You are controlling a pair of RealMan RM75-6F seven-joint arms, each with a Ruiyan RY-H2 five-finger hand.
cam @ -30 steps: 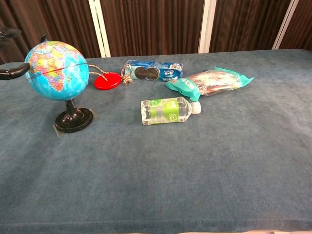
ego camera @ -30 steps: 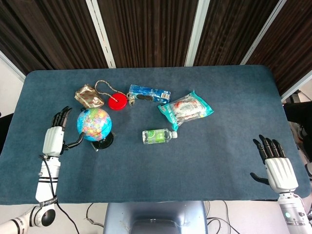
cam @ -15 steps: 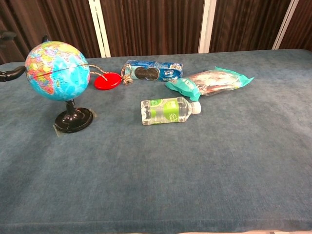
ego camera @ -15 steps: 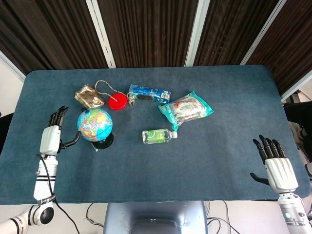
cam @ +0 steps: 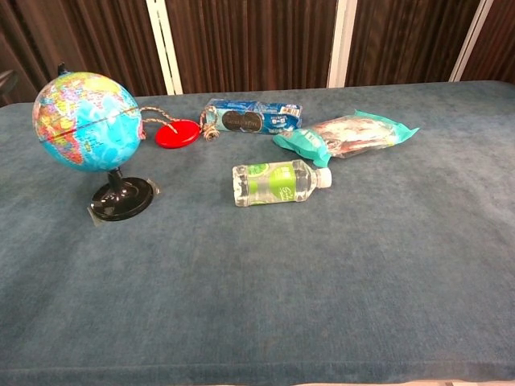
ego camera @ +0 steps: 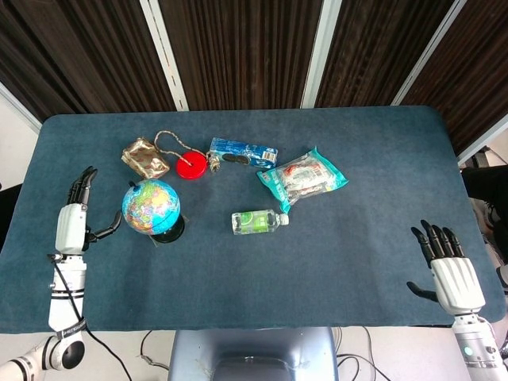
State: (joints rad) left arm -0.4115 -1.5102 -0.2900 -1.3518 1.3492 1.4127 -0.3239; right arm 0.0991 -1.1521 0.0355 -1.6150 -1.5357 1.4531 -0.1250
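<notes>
Right hand (ego camera: 454,274) is seen at the near edge of the table (ego camera: 373,278), about 4 o'clock from table centre, fingers spread wide, nothing held, well apart from every item. Left hand (ego camera: 73,222) is found at 8 o'clock, fingers extended and apart, thumb pointed toward the globe (ego camera: 151,207), just beside it but not touching; nothing is gripped.

Globe is placed at 9 o'clock from centre, left part of the blue cloth. Blue ball with multicoloured countries, thin arc over it, tilted on a short stem, round black base (cam: 121,199) flat on the cloth. Upright in the chest view.

Small bottle (ego camera: 258,221) with green label is laid on its side near centre, at 3 o'clock from the globe. Further back, teal snack bag (ego camera: 302,178) at 1 o'clock from the bottle. Red disc (ego camera: 191,166) on a cord, blue cookie pack (ego camera: 243,152) and crumpled gold wrapper (ego camera: 145,156) are spread from 12 to 2 o'clock from the globe.
</notes>
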